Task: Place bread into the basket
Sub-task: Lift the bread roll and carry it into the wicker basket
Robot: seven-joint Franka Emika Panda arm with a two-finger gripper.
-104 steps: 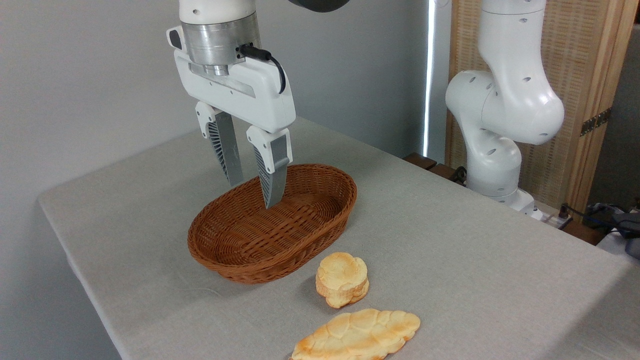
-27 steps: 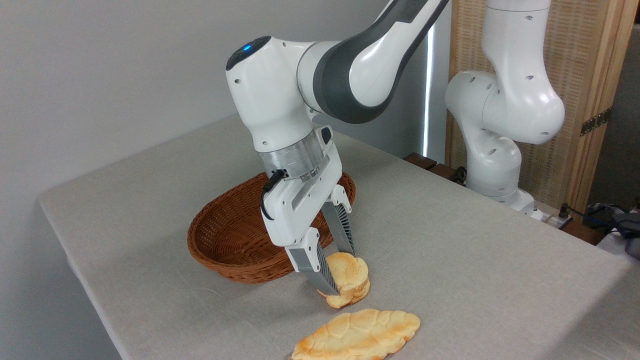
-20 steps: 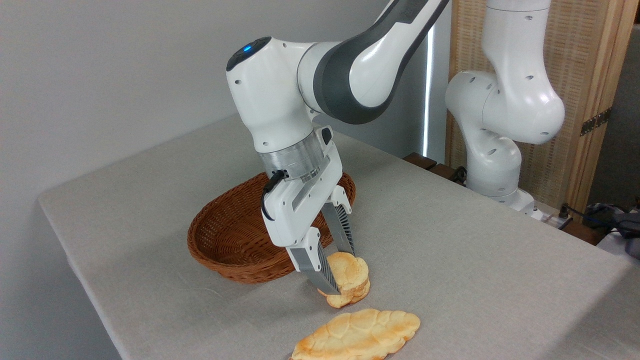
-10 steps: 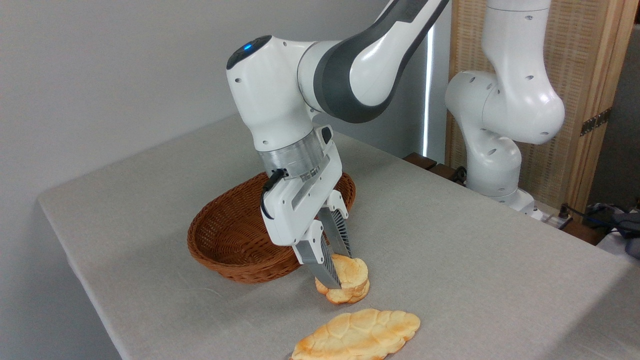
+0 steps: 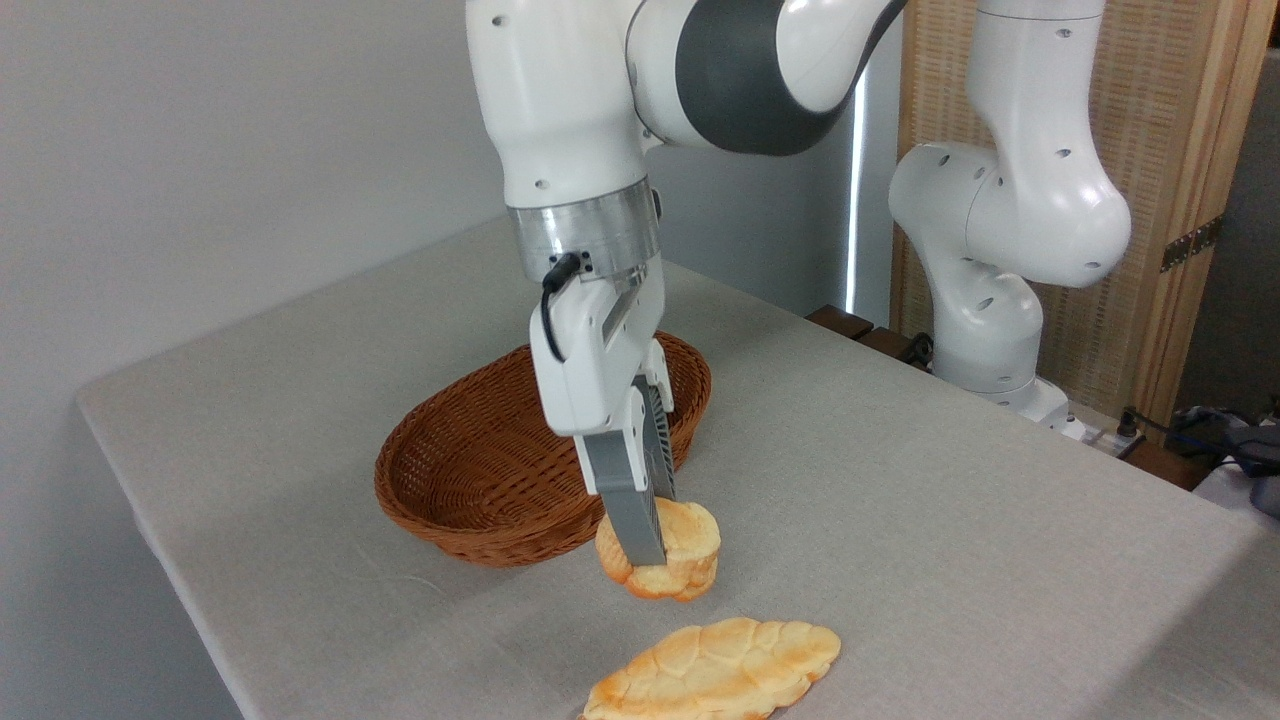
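The bread (image 5: 672, 552), a small thick golden bun, hangs just above the table in front of the basket, squeezed between the fingers. My gripper (image 5: 650, 535) is shut on it, pointing down, with the near grey finger (image 5: 625, 505) across the bun's front and the other finger mostly hidden behind. The basket (image 5: 470, 470), oval reddish-brown wicker with nothing inside it, sits on the table just behind and to the left of the held bun.
A long flat leaf-shaped bread (image 5: 715, 672) lies at the table's front edge, right below the bun. The arm's white base (image 5: 985, 300) stands at the back right. The grey cloth-covered table (image 5: 930, 520) drops off at the left and front.
The fingers closed on the bun where it lay, then the arm rose and straightened, lifting the bun off the cloth and slightly left.
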